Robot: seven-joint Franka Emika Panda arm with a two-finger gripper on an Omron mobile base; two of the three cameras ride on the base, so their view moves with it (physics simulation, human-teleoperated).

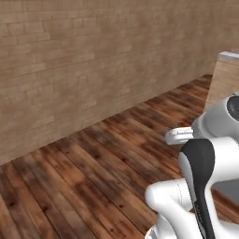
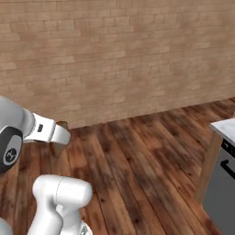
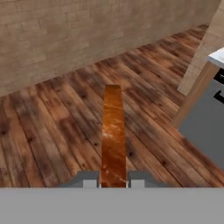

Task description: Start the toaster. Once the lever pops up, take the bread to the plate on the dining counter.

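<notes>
A brick wall [image 1: 70, 70] and dark plank floor [image 1: 93, 186] lie ahead of me, with the corner of a wooden-sided bench [image 3: 205, 78] at my right. My arm [image 1: 205, 172] is folded up close over the base. My hand [image 3: 113, 183] is clamped on the bread [image 3: 113, 131], held edge-on between the fingertips, above the floor. To carry it well I judge I should keep the grip firm and the wrist level, and drive smoothly toward the plate.

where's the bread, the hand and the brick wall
bread [image 3: 113, 131], hand view, narrow brown edge of the slice
hand [image 3: 113, 183], hand view, between its fingertips, shut on the bread
brick wall [image 2: 114, 55], right base view, middle of the bricks
</notes>
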